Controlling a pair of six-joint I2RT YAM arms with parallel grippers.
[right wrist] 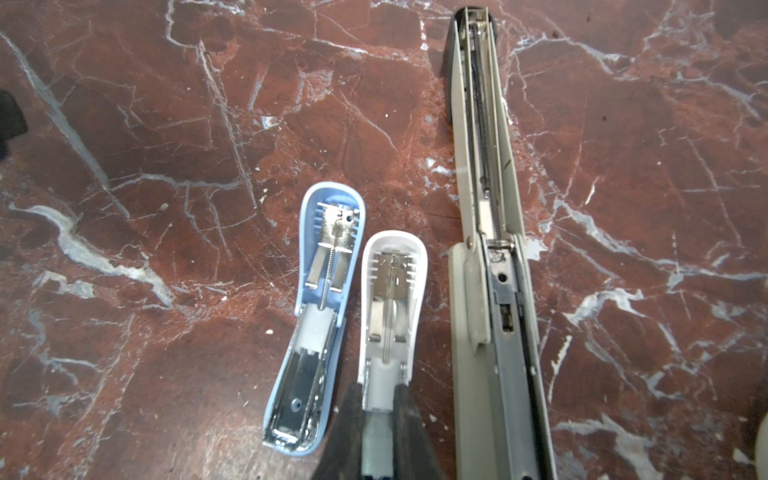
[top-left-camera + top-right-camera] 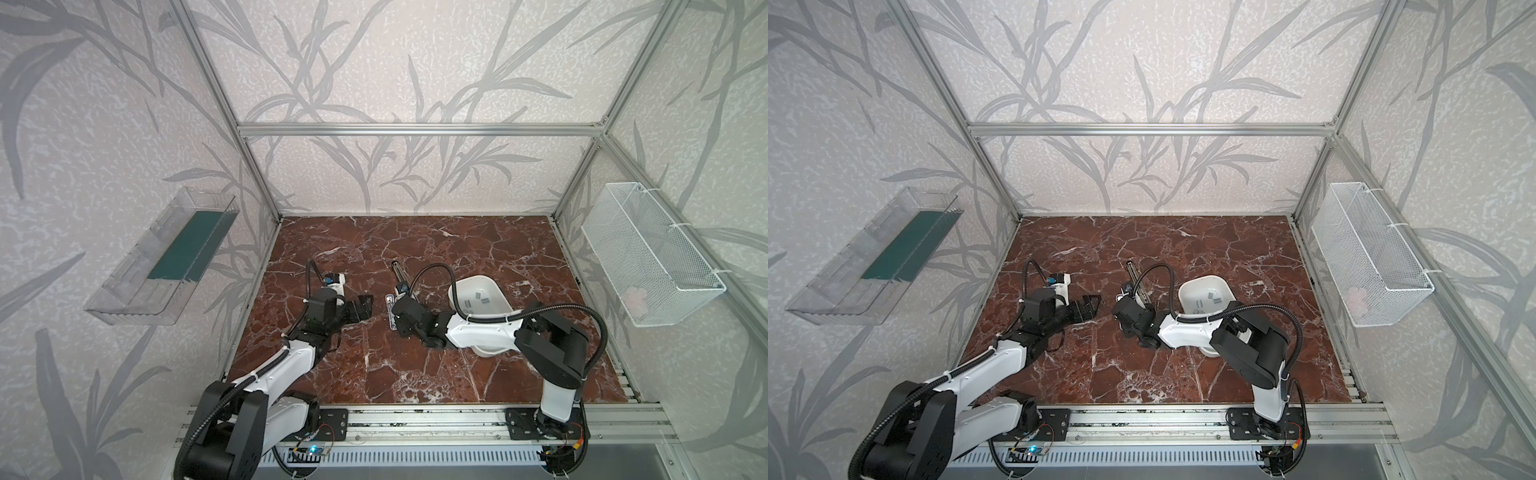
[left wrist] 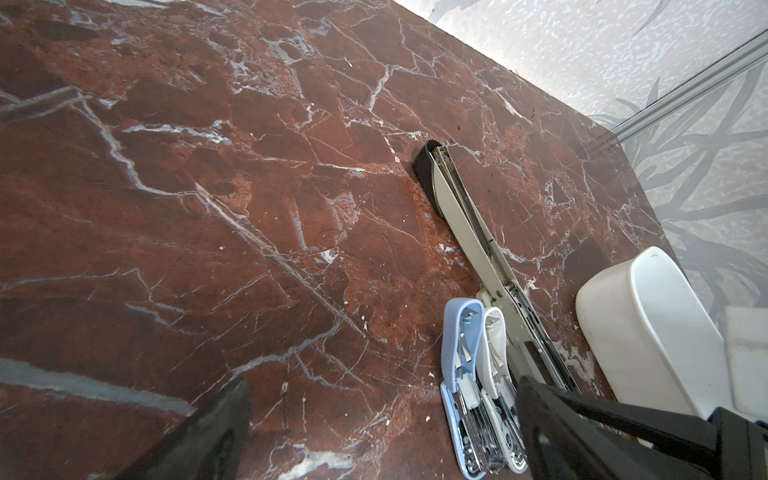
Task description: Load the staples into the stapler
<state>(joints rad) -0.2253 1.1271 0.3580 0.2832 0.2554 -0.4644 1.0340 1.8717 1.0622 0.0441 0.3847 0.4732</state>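
We see the left arm reach low from the front rail, elbow bent. Its left gripper (image 2: 368, 307) is turned sideways toward the long grey metal stapler (image 2: 398, 272) and stops short of it, jaws wide apart and holding nothing. The right arm rises from the rail, folds at the elbow and runs its forearm toward the same stapler, wrist tipped down. The right gripper (image 1: 377, 390) has its fingers (image 1: 411, 428) drawn close together on a grey flat strip (image 1: 376, 432) over the end of the small white plastic stapler (image 1: 392, 291). We cannot say for sure that this strip is staples.

The long stapler lies opened flat on a red-brown marble-patterned tabletop (image 2: 415, 374). The white stapler lies just beside it on the left arm's side, with a small light-blue plastic stapler (image 1: 320, 316) just beyond; both are open. Near the long stapler's other side sits a white plastic tub (image 3: 623, 332), partly under the right forearm, holding the loose grey staples (image 2: 484, 297).

Leaf-patterned pale walls and an aluminium frame close the table in. Well apart from the long stapler, a clear plastic tray (image 2: 166, 266) hangs on the left arm's wall and a white wire basket (image 2: 652, 257) on the right arm's.

We count three staplers, one tub, one tray and one basket. There are about four strips in the tub, too small to count surely.
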